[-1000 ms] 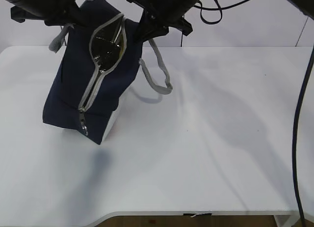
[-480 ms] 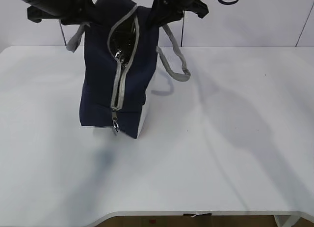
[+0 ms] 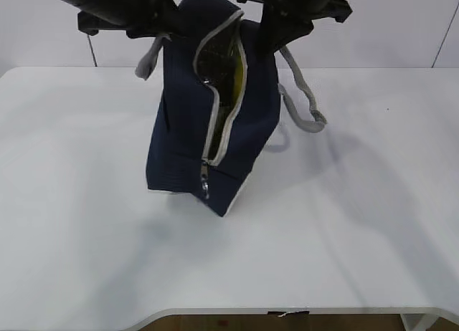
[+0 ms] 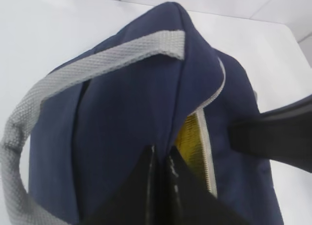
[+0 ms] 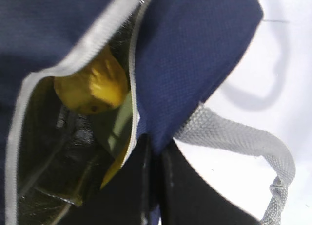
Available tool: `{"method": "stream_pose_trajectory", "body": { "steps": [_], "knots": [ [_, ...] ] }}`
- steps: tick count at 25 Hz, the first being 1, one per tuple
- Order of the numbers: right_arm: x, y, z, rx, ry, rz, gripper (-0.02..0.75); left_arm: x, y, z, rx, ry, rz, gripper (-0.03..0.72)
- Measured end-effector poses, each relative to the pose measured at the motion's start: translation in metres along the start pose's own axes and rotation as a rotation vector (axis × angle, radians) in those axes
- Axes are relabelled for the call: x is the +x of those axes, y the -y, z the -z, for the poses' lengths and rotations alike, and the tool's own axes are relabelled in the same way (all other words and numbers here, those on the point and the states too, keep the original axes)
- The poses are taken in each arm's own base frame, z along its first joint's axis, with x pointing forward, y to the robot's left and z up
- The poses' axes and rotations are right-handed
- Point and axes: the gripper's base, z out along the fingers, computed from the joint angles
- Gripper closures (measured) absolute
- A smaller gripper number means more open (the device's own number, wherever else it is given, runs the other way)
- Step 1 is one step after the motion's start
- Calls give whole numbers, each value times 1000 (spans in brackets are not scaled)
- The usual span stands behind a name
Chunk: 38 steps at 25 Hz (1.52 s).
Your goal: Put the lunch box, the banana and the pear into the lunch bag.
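Tabletop point(image 3: 344, 231): white, bare along the front edge at the bottom of the exterior view.

Lunch bag point(image 3: 208, 123): navy, standing tall in the upper middle of the exterior view, bottom corner near the tabletop, top held up at the frame's upper edge.

Zipper point(image 3: 224, 120): grey strip down the front, open at the top, ring pull hanging low.

Handle point(image 3: 305, 102): grey loop hanging off the right side of the bag.

Pear point(image 5: 92, 86): yellow, bumpy, inside the bag, upper left of the right wrist view.

Lunch box point(image 5: 117, 127): pale green bit just below the pear, inside the bag.

Banana point(image 5: 117, 169): thin yellow edge low in the opening; hard to be sure.

Left hand point(image 4: 158, 159): pinched tight on the bag's navy cloth, bottom middle of the left wrist view.

Right hand point(image 5: 153, 152): pinched tight on the bag's rim by the zipper, bottom middle of the right wrist view.

Change: bag carried from the upper left toward the middle within the last second, still tipped the same way, more yellow showing in the gap.

Meaning: likely all three things already inside; maybe only setting down or zipping left.

Writing: none to read, no brand seen.
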Motion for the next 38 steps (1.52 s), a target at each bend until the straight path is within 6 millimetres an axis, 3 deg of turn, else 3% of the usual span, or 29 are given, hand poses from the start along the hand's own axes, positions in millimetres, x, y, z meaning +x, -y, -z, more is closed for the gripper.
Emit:
{"method": "stream_pose_trajectory", "body": {
  "steps": [6, 14, 21, 26, 38],
  "knots": [
    [8, -2, 24, 43, 20, 26, 729, 12, 22, -3, 56, -17, -11, 692],
    [28, 4, 32, 108, -27, 48, 729, 26, 44, -10, 114, -39, -2, 692],
    [32, 9, 46, 152, -13, 59, 729, 40, 60, -18, 152, -55, -6, 692],
    [34, 19, 60, 177, 10, 44, 729, 41, 64, -20, 170, -39, 9, 692],
    [36, 27, 53, 218, -19, 56, 729, 44, 61, -36, 171, -22, 71, 692]
  ]
}}
